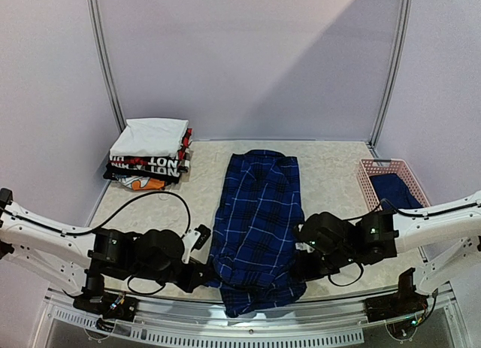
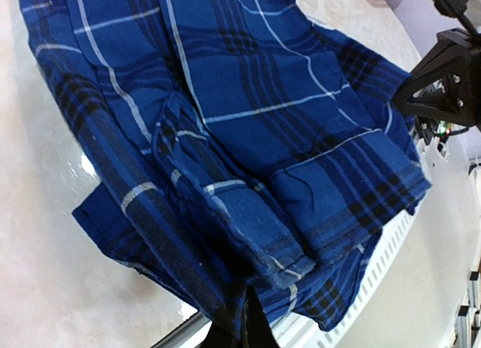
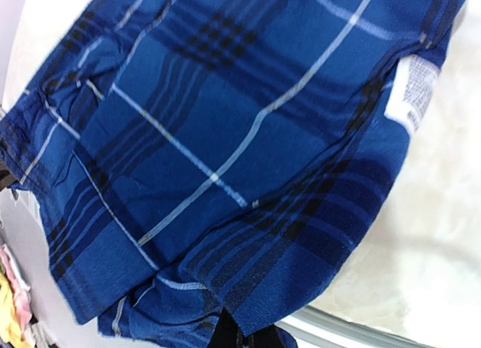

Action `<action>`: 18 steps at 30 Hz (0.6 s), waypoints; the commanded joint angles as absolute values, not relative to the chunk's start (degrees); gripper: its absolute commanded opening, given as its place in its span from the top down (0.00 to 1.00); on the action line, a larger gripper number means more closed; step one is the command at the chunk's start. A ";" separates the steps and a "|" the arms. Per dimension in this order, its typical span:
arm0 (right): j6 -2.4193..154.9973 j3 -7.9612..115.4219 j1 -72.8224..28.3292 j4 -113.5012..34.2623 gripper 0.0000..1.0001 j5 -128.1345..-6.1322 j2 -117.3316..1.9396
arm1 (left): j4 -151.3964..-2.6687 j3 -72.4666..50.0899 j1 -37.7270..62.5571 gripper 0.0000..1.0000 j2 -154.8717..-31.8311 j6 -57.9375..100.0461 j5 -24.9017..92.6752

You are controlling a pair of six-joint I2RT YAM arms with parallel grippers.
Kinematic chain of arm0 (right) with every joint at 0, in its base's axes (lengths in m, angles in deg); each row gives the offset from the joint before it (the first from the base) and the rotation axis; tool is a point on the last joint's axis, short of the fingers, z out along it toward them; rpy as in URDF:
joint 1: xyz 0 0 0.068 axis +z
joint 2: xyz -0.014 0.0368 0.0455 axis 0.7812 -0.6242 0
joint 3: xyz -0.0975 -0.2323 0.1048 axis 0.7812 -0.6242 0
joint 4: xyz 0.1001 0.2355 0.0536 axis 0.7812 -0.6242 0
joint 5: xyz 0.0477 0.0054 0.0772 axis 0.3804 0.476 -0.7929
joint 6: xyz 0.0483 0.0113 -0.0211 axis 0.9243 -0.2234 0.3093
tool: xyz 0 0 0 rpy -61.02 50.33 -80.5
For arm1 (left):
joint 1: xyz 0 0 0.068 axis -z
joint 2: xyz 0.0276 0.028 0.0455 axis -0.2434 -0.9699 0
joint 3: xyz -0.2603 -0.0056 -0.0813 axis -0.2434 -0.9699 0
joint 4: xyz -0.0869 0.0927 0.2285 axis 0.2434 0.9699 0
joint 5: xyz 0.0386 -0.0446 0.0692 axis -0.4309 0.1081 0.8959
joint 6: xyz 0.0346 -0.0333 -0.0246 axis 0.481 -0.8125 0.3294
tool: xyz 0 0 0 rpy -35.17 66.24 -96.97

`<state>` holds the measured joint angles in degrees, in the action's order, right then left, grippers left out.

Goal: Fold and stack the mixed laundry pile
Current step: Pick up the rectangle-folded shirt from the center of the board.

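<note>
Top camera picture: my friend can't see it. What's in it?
A blue plaid shirt lies long on the table, with the left pincer and right pincer pinching its near side edges. Folded clothes are stacked far left; a pink basket holding a navy garment sits right.

You've got bare tabletop (image 1: 334, 175) on both sides of the plaid shirt (image 1: 258, 213) along its far half. Far left of it the folded stack (image 1: 150, 154) blocks you, right of it the pink basket (image 1: 383, 163). At its near end, the left pincer (image 1: 204, 276) and right pincer (image 1: 301, 267) are clamped on its edges, with the arms crowding both sides.
</note>
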<state>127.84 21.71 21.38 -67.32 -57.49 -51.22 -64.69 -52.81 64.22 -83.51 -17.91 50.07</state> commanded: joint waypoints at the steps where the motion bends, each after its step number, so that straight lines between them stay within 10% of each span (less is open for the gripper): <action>1: 126.72 24.36 20.66 -70.86 1.00 -50.33 -50.18 | -61.79 -49.87 63.33 1.00 -82.81 -15.90 55.46; 18: 123.35 30.94 12.49 -71.88 1.00 -44.04 -51.03 | -62.10 -38.75 52.95 1.00 -88.61 -9.41 58.80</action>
<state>125.24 28.53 14.54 -71.16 -47.07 -51.01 -62.09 -41.71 56.15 -85.49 -12.05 58.49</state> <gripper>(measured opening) 0.015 0.014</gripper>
